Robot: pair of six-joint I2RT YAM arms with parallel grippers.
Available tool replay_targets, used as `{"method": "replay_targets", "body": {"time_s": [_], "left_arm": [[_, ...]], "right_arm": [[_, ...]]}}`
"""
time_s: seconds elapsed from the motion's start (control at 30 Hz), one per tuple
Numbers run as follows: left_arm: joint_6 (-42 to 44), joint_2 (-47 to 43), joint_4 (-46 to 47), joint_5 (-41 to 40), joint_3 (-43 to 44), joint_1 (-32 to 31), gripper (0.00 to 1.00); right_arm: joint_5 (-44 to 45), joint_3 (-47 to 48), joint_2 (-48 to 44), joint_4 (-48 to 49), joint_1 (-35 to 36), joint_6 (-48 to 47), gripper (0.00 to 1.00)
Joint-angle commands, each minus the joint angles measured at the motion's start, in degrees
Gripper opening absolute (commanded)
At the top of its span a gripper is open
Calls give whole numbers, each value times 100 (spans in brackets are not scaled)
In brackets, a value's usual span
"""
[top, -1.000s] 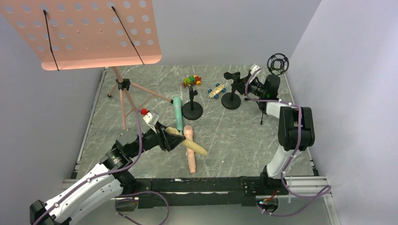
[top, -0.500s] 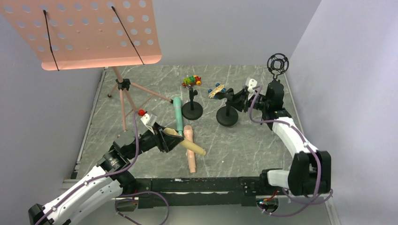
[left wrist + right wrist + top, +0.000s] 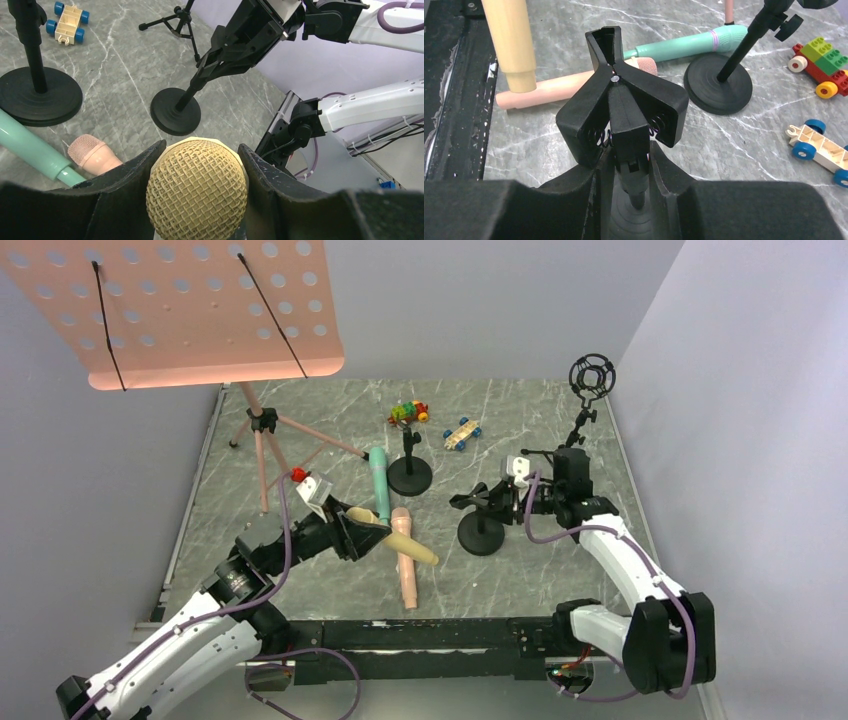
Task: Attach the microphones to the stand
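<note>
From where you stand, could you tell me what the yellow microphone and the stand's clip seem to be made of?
The yellow microphone: probably matte plastic; the mesh head looks moulded in the body's colour. The clip: probably black plastic, slight sheen, with metal-looking springs showing.

yellow microphone (image 3: pixel 196 190) seemingly half-hidden, music stand (image 3: pixel 180 310) cropped
</note>
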Motion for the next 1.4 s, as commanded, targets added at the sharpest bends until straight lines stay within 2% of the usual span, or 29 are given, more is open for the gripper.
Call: {"method": "replay_targets", "body": {"time_s": [0.0, 0.07, 0.17, 0.27, 0.43, 0.5, 0.7, 0.9, 1.0, 1.1, 1.17, 1.27, 1.37], "left_arm": [[32, -6, 80, 108, 205, 19, 0], [38, 21, 85, 130, 233, 18, 0], [109, 103, 47, 162, 336, 22, 0], [194, 231, 6, 202, 478, 16, 0], [242, 382, 19, 270, 634, 22, 0], [232, 376, 15, 279, 632, 17, 0], [175, 283, 54, 274, 512, 18, 0], [161, 208, 19, 242, 486, 22, 0], [164, 187, 10, 229, 482, 20, 0], [147, 192, 40, 219, 470, 15, 0], [146, 215, 49, 216, 461, 22, 0], [146, 247, 82, 222, 467, 22, 0], [142, 317, 129, 239, 476, 15, 0]], "right_arm": [[-267, -155, -202, -283, 38, -341, 17], [-155, -156, -256, -441, 38, -350, 27], [89, -114, -353, -641, 23, -309, 52], [310, -76, -441, -794, -11, -360, 65], [236, 64, -542, -1075, -339, -617, 81], [-36, 236, -539, -1577, -628, -1072, 98], [-373, 1249, 244, -3516, -1387, -2958, 100], [-702, 2668, 1631, -6269, -1457, -5644, 100], [-869, 3147, 2134, -7224, -1457, -6472, 100], [-974, 3272, 2265, -7245, -1391, -6417, 100], [-987, 3279, 2213, -6900, -1299, -6011, 100], [-894, 3191, 1935, -5963, -1128, -4910, 100], [-572, 2890, 1570, -4574, -789, -3544, 100]]}}
